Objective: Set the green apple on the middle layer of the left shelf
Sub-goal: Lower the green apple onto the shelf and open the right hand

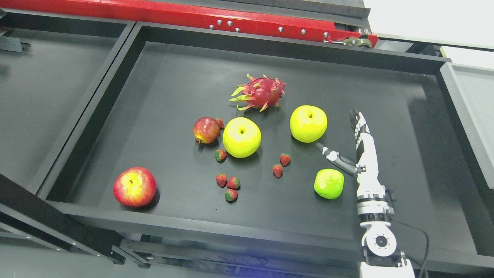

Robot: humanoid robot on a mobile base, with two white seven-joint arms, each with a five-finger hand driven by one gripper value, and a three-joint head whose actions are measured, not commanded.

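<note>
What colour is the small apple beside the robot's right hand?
Bright green, seen best in the head view: the small apple lies just left of the right hand.

Green apple (329,183), front-right in tray (115,222)

tray (162,77): matte black
rail (173,15): red
green apple (329,183): bright lime green
two large apples (242,137): yellow-green
apple, front left (134,187): red, yellow blush
dragon fruit (260,92): magenta, yellow-green scales
strawberries (231,189): red, green caps
right hand (357,148): white, black fingers
</note>
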